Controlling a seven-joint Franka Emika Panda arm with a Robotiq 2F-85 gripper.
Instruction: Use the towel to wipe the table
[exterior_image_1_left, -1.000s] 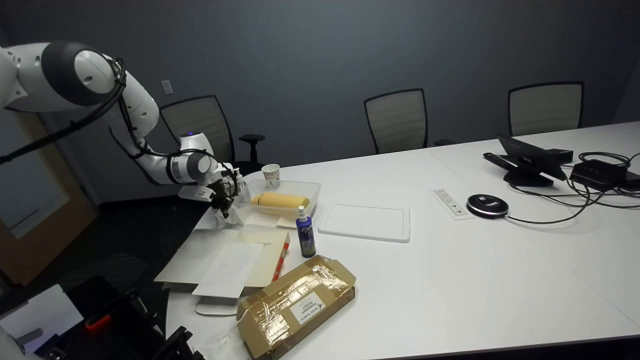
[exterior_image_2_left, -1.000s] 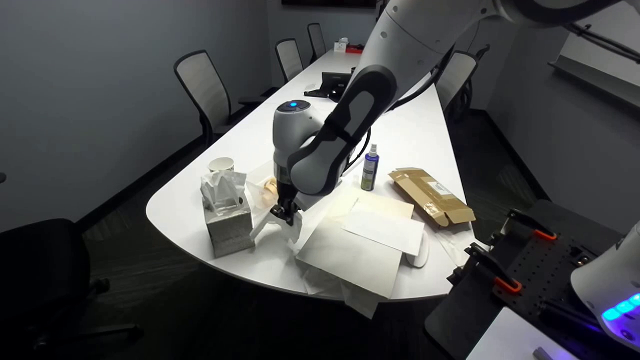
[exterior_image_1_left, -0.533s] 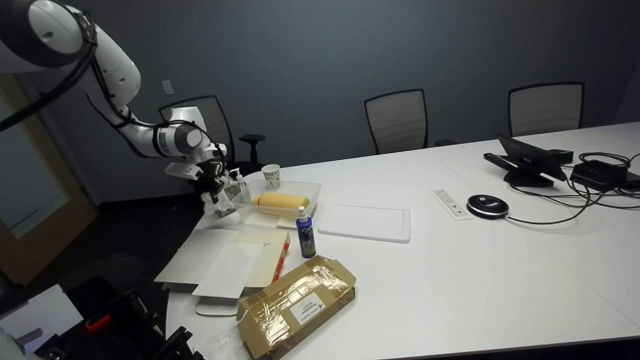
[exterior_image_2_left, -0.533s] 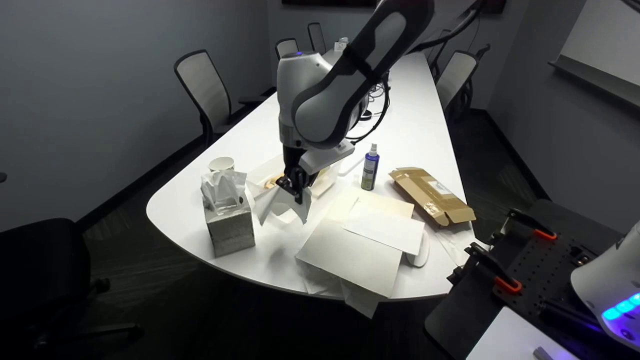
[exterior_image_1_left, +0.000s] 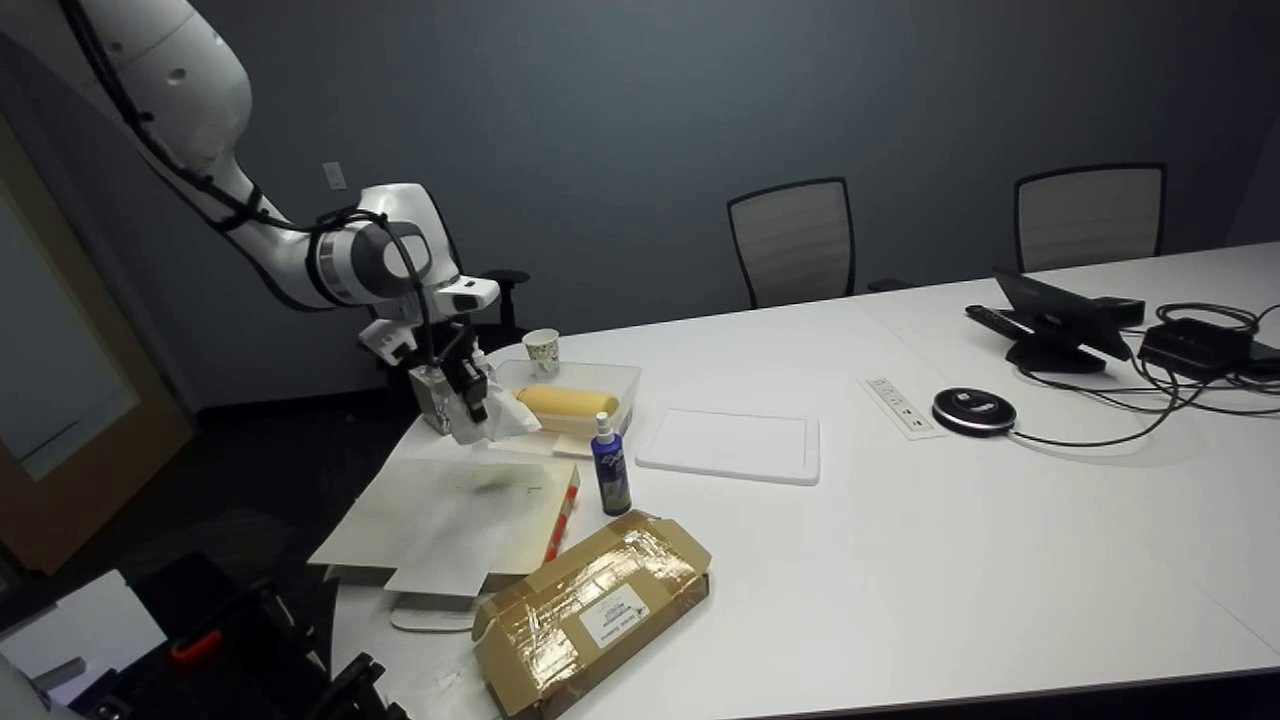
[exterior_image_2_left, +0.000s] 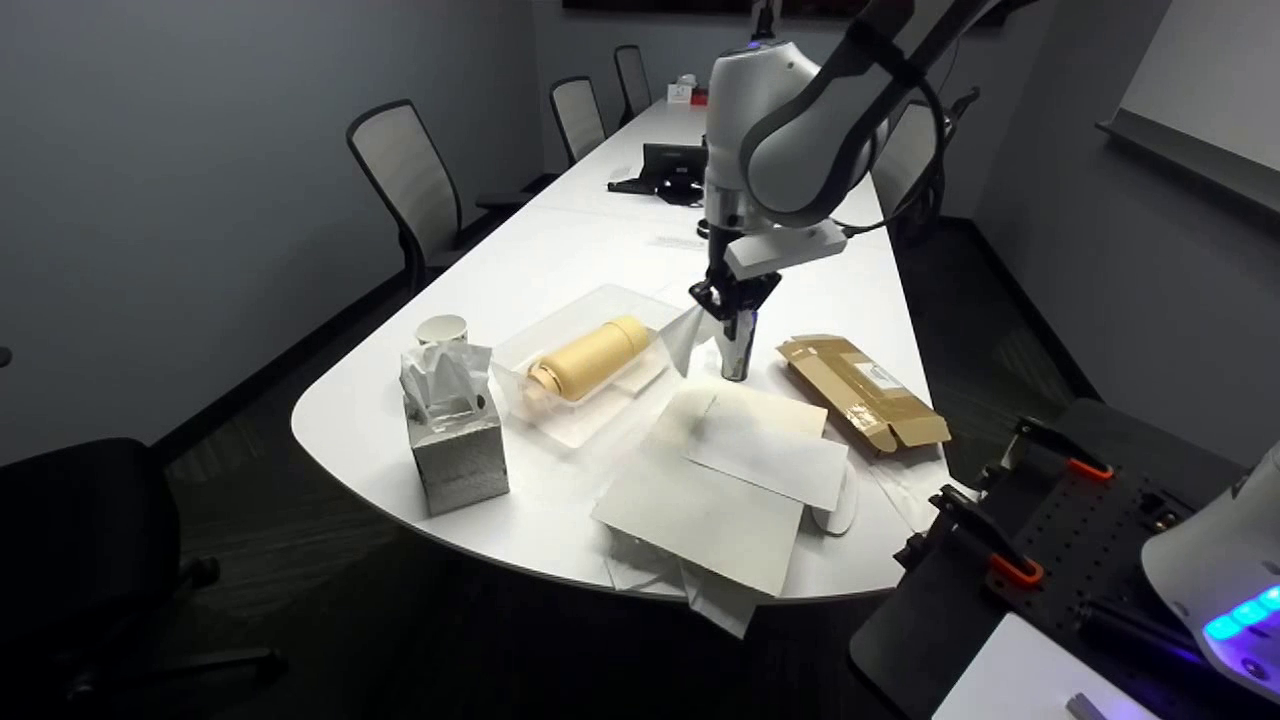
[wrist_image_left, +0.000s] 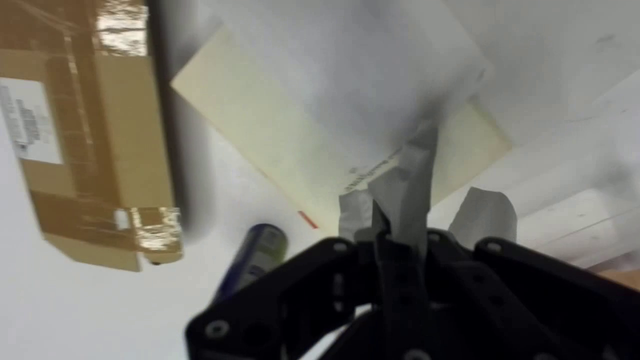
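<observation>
The towel is a thin white paper sheet (exterior_image_1_left: 510, 414), also in view as a hanging flap (exterior_image_2_left: 684, 338) and as grey folds in the wrist view (wrist_image_left: 407, 185). My gripper (exterior_image_1_left: 478, 408) is shut on it, also seen in an exterior view (exterior_image_2_left: 735, 318) and in the wrist view (wrist_image_left: 402, 242). The towel hangs in the air above the folder's far end, between the clear bin and the spray bottle. The white table (exterior_image_1_left: 900, 560) shows in both exterior views (exterior_image_2_left: 545, 525). Part of the towel is hidden behind the fingers.
A blue spray bottle (exterior_image_1_left: 611, 470) stands near the gripper. A clear bin (exterior_image_2_left: 540, 330) holds a yellow bottle (exterior_image_2_left: 600, 358). Beside are a cardboard box (exterior_image_1_left: 595, 610), a folder with papers (exterior_image_2_left: 690, 520), a tissue box (exterior_image_2_left: 460, 465), a cup (exterior_image_1_left: 542, 350) and a white tablet-like board (exterior_image_1_left: 730, 446).
My gripper has risen from low over the table near the tissue box, carrying the towel. It has moved away from the tissue box, past the bin, toward the spray bottle.
</observation>
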